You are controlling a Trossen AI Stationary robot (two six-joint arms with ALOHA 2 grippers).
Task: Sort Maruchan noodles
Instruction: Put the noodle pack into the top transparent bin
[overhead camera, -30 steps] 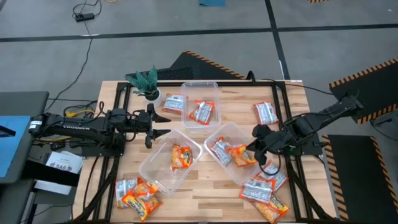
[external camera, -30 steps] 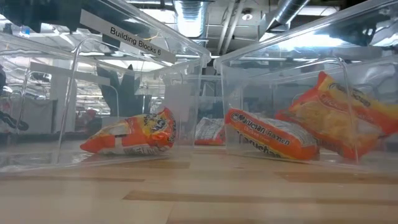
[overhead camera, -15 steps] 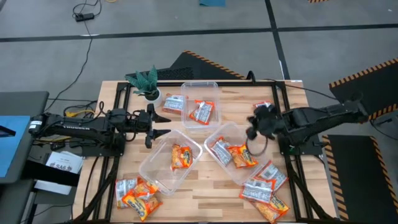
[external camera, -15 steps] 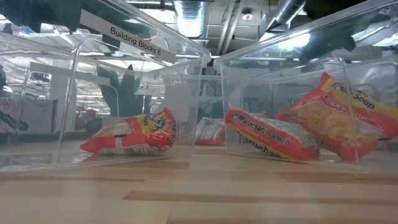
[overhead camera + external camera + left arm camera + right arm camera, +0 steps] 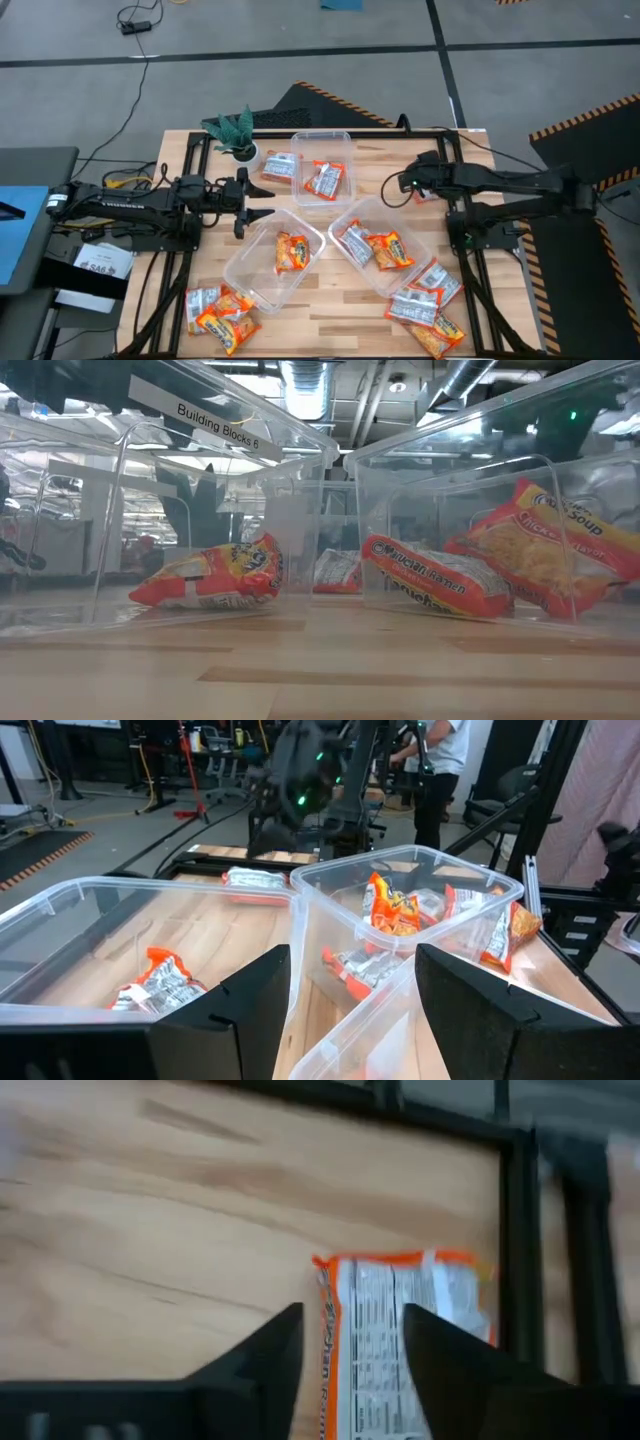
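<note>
The right arm's jaws (image 5: 412, 183) are hanging over the back right part of the light wooden desk (image 5: 380, 170). They are standing spread apart, and they are holding nothing. Right under them, one flat silvery-grey noodle packet with orange edges (image 5: 410, 1335) is lying on the bare wood, near the black rail at the desk's edge. In the right wrist view the packet is showing in the gap between the two dark fingers (image 5: 250, 1370). Its long side seems to be running the same way the fingers are pointing, so the jaws would be closing across its short side. I think this is the packet to grab next.

The right arm is much nearer to it. The left arm's jaws (image 5: 248, 196) are waiting on the other side, spread open and empty too, beside the clear plastic tubs (image 5: 272, 262).

Some packets are already lying in the three tubs. More orange and silvery packets (image 5: 425, 308) are sitting in a heap at the front right corner, and another heap (image 5: 220, 308) is at the front left. So the sorting is looking only partly done.
</note>
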